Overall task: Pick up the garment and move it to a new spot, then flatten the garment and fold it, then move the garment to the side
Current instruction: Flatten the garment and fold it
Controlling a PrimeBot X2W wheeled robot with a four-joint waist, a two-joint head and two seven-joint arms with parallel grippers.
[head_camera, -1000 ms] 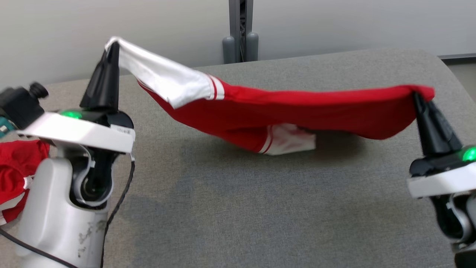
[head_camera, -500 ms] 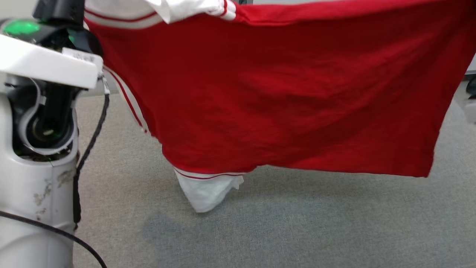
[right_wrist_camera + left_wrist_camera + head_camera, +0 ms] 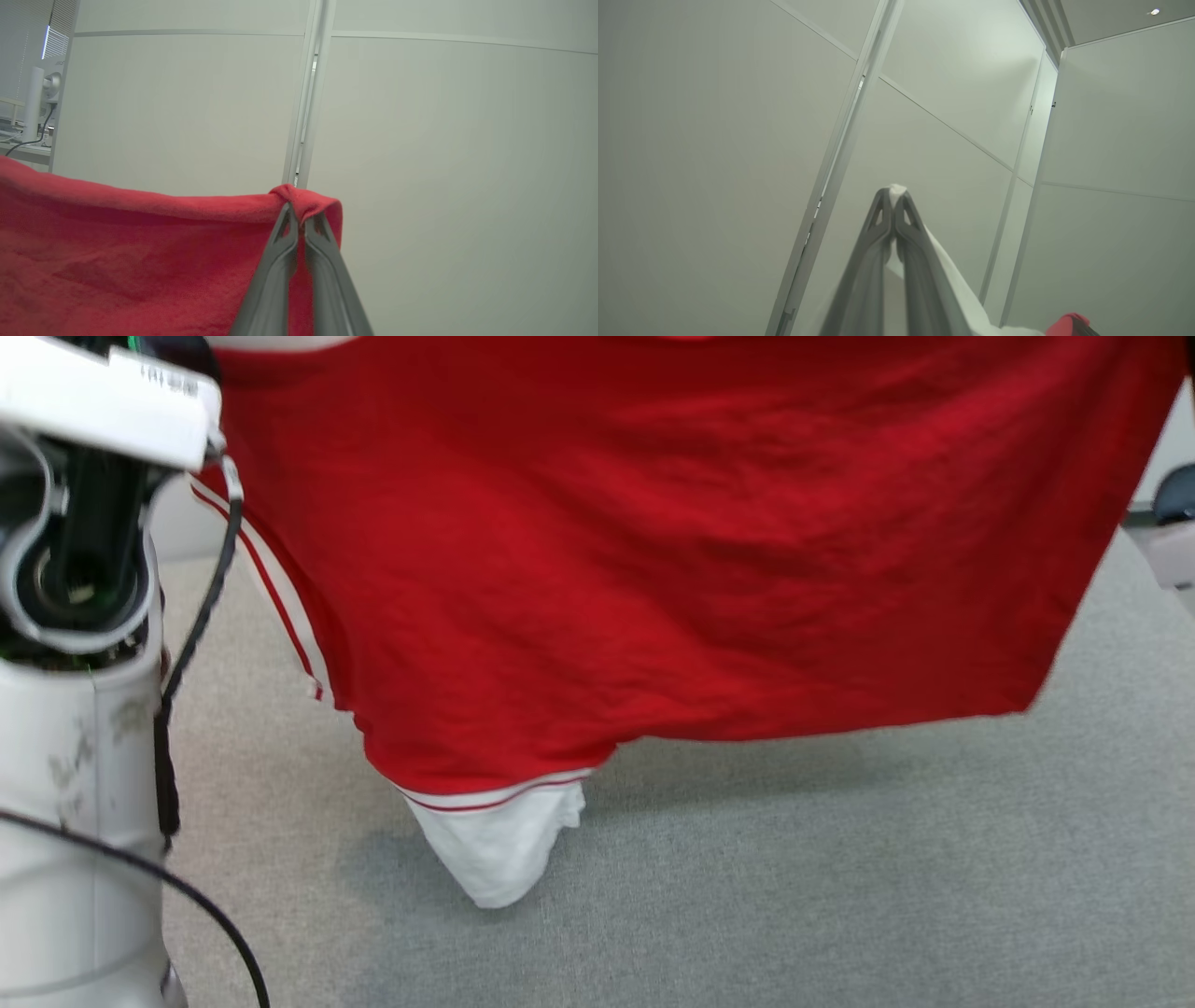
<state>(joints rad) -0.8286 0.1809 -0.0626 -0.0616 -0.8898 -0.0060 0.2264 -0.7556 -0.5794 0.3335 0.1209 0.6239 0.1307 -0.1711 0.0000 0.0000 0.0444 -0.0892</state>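
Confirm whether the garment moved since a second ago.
Yes, garment rose against the grey table: then sagging onto it, now hanging spread, white sleeve lowest.

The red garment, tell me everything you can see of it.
The garment is soft red cloth, lightly creased, with red-and-white striped trim. It hangs spread like a curtain between two shut claws: the left claw pinches a white part, the right claw a red corner. One white sleeve dangles lowest, near the grey surface; whether it touches, I cannot tell.
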